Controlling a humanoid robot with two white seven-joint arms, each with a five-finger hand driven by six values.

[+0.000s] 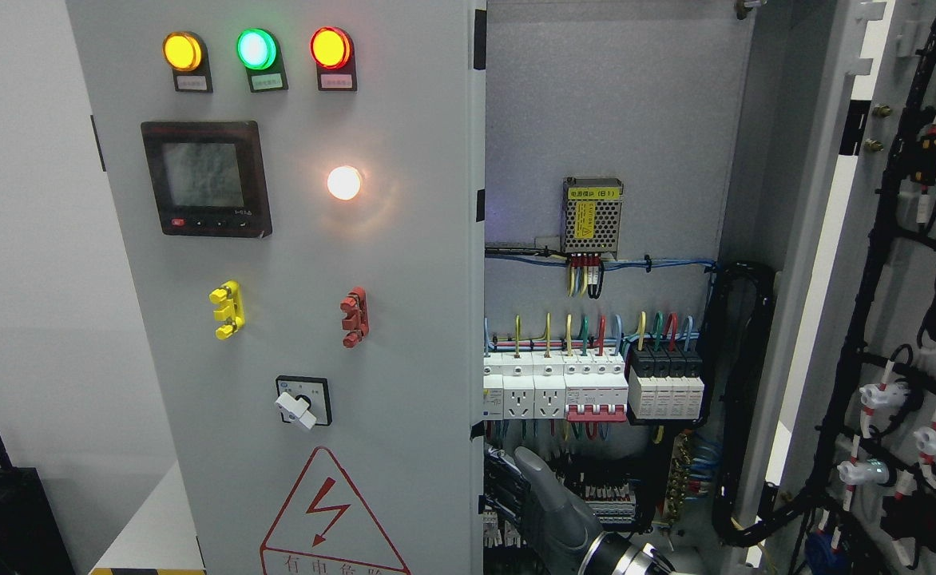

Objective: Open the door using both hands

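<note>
Right hand [533, 495] curls its fingers around the upright left door's [292, 319] edge.

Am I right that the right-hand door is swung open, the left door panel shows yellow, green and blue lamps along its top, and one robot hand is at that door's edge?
Not quite: the third lamp is red, not blue, in the head view. The rest stands: yellow lamp, green lamp, right-hand door swung open, robot hand at the left door edge.
</note>
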